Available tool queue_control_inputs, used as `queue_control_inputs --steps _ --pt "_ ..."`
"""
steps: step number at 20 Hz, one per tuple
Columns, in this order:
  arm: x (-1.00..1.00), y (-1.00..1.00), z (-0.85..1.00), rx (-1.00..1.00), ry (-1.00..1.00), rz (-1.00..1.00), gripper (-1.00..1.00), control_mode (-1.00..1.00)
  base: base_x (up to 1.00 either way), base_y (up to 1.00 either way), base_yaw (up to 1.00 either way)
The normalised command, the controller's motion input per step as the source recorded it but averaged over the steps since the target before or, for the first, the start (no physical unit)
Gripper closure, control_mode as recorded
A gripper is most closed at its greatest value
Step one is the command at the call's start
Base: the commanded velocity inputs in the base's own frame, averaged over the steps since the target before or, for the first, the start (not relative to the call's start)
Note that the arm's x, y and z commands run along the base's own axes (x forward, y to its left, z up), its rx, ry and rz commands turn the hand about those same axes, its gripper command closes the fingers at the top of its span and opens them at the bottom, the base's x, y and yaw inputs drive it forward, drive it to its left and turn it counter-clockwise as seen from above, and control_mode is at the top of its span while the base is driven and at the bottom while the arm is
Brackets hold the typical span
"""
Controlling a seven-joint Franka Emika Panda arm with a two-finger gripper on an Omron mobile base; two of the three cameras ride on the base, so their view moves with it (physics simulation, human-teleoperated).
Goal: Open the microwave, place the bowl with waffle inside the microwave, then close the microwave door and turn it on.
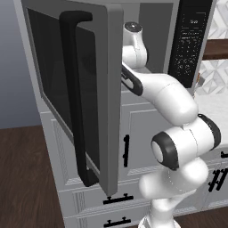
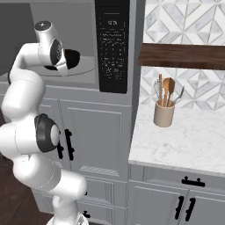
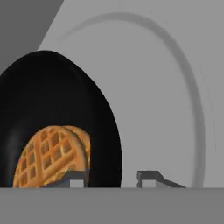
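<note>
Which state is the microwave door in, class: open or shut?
Open. The microwave door stands swung out toward the camera, and the arm reaches past it into the cavity, where the bowl sits.

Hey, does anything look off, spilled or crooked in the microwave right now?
Nothing stands out. The round golden-brown waffle lies inside the shallow black bowl, unspilled, on the grey microwave floor, with the dark-glass door swung open.

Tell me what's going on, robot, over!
Tool inside microwave, jaws parted astride bowl rim. Waffle in bowl, on the turntable. Door wide open. Nothing blocking.
</note>
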Motion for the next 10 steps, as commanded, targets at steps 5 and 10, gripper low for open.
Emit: queue_control_inputs --steps 5,10 --pt "-0.62 0.0 0.0 0.0 -0.21 0.0 -1.0 -1.0 0.0 0.0 0.0" --pt "-1.0 -0.15 0.03 0.0 -0.15 0.0 -1.0 -1.0 0.0 0.0 0.0"
